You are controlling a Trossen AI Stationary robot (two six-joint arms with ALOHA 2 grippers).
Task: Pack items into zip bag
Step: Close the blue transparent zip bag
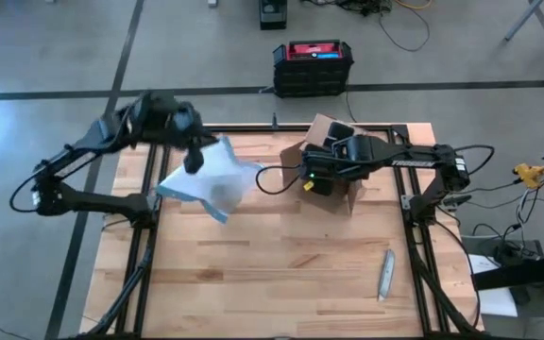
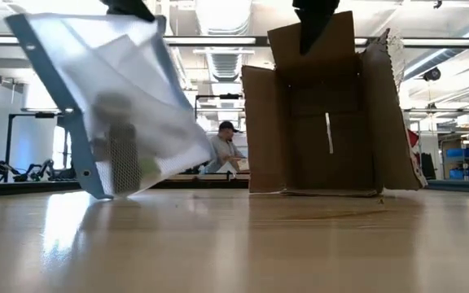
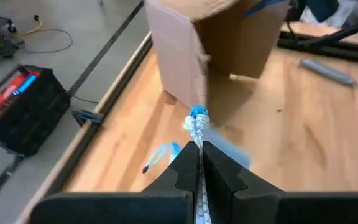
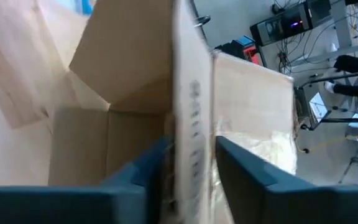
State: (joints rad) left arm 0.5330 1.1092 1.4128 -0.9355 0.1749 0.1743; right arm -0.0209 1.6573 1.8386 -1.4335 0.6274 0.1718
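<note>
The zip bag (image 1: pixel 211 179), clear with a blue strip (image 2: pixel 51 106) along one edge, hangs tilted over the table's left half from my shut left gripper (image 1: pixel 194 161). A greyish shape (image 2: pixel 116 155) shows through its lower part; the items cannot be made out. The brown cardboard box (image 2: pixel 324 122) stands at the far middle, its open side toward the near edge. My right gripper (image 1: pixel 312 175) comes down over the box with a cardboard flap between its fingers (image 4: pixel 148 171). My left gripper pinches a bunched bit of the bag's top edge (image 3: pixel 196 124) between its two fingers, slanting down from the far left. The bag hangs tilted below the fingers. I cannot tell whether its lowest corner (image 2: pixel 100 194) touches the table. My right gripper has the free edge of the box's raised flap (image 4: pixel 191 124) between its two fingers, one on each face. The fingers (image 2: pixel 316 24) come from above, slanting down. The box stands on the table.
A slim grey tool (image 1: pixel 385 274) lies near the table's right front. A black case with a red top (image 1: pixel 313 64) stands on the floor beyond the far edge. A person sits in the room behind (image 2: pixel 225 150). Bare wood lies across the near half.
</note>
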